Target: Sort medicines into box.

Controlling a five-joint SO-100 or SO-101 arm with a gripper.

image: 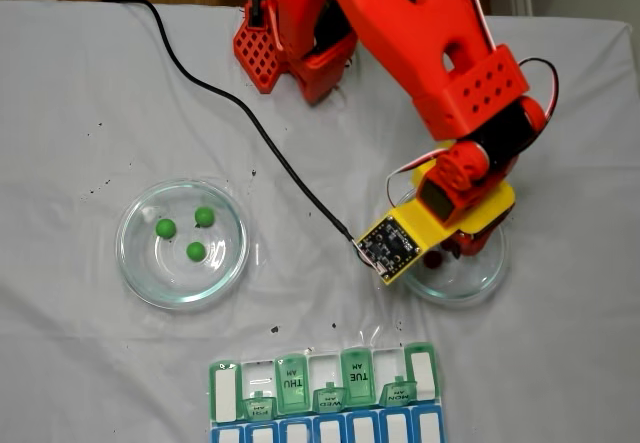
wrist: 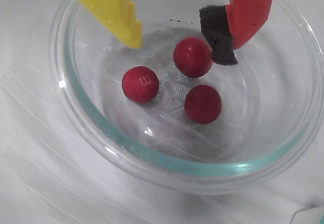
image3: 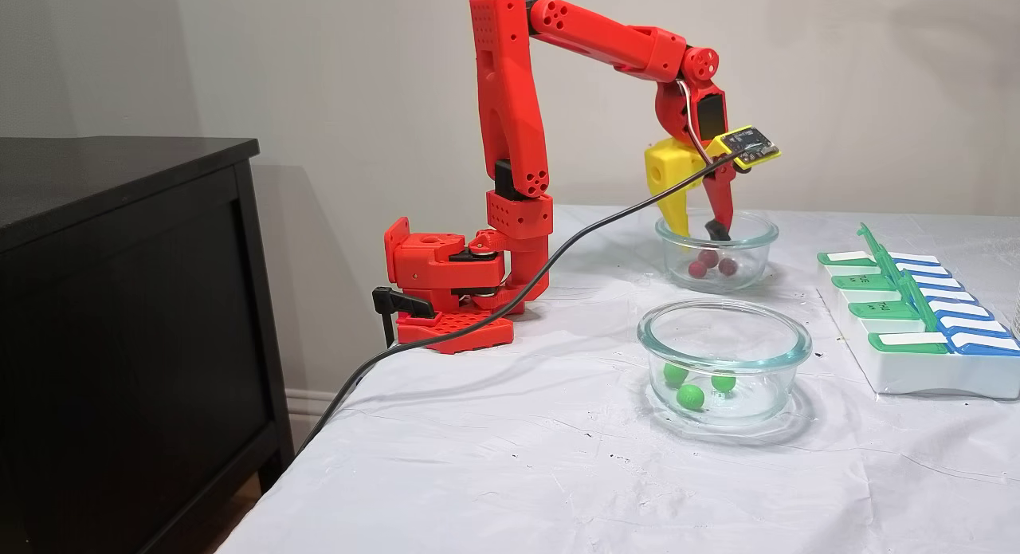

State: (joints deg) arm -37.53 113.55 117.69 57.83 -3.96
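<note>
Nothing is sorted yet, judging by the dishes. The gripper point(wrist: 182, 39) is hanging partly open and empty inside the far dish point(image3: 716, 229), its fingers straddling one of three red balls point(wrist: 192, 57). Three green balls point(image: 186, 232) are lying in the near dish point(image3: 723, 327). The box point(image3: 916, 363) is sitting at right in that side view, several lids raised.

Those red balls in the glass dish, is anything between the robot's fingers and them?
Nothing visible. In the wrist view the open gripper is already inside the glass dish, with the yellow finger and the red padded finger straddling the top red ball. The pad appears to touch it.
</note>
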